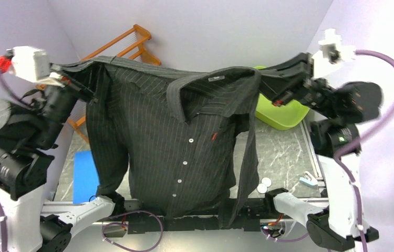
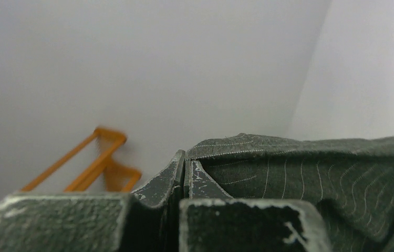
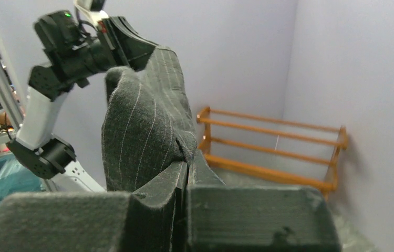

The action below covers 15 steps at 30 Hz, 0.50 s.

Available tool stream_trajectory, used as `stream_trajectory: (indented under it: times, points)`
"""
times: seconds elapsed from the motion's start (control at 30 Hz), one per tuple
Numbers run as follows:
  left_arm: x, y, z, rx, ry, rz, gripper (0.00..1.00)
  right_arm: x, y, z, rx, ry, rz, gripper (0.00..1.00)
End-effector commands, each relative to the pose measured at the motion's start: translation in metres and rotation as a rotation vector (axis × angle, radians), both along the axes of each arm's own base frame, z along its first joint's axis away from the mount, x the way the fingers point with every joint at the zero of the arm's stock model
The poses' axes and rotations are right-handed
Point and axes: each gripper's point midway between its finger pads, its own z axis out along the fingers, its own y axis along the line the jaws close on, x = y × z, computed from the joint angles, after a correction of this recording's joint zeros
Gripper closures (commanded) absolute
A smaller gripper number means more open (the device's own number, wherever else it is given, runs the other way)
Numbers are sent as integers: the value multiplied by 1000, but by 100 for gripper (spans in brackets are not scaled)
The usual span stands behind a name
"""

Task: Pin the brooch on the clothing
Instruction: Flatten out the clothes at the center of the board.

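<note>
Most of table (image 1: 284, 149) behind shirt (image 1: 174, 142)

Shirt (image 1: 184, 142) hangs curtain-like across table (image 1: 284, 152) centre, blocking passage; green bin (image 1: 284, 113) behind right; wooden rack (image 1: 143, 37) back left.

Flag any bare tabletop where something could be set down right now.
Bare marble tabletop between the hanging shirt and the right arm, nearer than the green bin, beyond the two white discs. A strip of blue mat shows left of the shirt. The centre is hidden behind the shirt: cannot tell.
</note>
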Motion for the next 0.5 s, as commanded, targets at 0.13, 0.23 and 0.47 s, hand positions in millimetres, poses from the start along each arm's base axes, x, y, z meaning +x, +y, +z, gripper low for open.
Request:
stream_trajectory:
  times: [0.13, 0.23, 0.47]
  points:
    - [123, 6, -177, 172, 512, 361, 97, 146, 37, -140, -168, 428, -25, 100]
    - [157, 8, -258, 285, 676, 462, 97, 193, 48, -206, -248, 575, -16, 100]
    - [222, 32, -367, 240, 917, 474, 97, 283, 58, -334, -381, 853, -111, 100]
